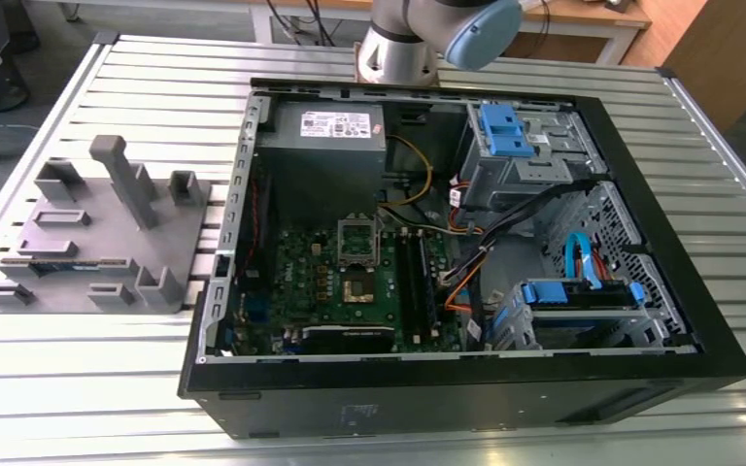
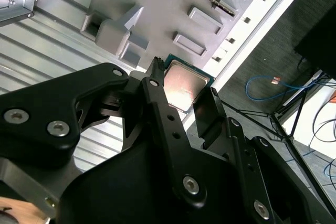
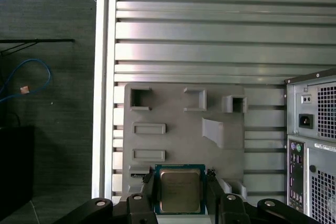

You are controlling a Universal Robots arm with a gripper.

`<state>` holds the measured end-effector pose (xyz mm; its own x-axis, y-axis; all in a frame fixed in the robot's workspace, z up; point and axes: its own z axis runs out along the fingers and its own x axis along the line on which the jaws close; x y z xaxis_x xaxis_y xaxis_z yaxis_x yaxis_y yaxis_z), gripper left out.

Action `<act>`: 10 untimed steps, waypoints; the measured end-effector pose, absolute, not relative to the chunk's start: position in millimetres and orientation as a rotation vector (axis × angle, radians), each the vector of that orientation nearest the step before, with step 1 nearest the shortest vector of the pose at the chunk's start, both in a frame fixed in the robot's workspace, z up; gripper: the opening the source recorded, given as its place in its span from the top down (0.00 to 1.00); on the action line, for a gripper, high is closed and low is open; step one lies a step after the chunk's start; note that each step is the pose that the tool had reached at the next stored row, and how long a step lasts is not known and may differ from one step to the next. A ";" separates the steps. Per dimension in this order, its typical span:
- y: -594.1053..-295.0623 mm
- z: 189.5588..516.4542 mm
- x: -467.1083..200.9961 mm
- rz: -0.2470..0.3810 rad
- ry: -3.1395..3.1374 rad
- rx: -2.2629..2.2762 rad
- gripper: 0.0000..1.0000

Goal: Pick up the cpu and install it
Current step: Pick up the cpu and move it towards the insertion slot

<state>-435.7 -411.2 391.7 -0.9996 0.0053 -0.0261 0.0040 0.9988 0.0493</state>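
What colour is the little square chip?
The small square cpu is silvery-grey with a greenish rim, best in the first wrist view.

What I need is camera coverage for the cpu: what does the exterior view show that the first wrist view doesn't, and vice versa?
Exterior view, not first wrist view: the open computer case interior, with the green board and its dark socket, and the arm. First wrist view, not exterior: the cpu gripped by the end effector, and the case's rear panel. Both: the grey holder, the slatted table, the case.
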 end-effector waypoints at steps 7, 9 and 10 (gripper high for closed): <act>-411.3 391.7 -431.3 0.077 3.114 0.007 0.53; -411.3 391.7 -429.9 0.077 3.114 0.007 0.53; -411.3 391.7 -429.1 0.077 3.114 0.007 0.53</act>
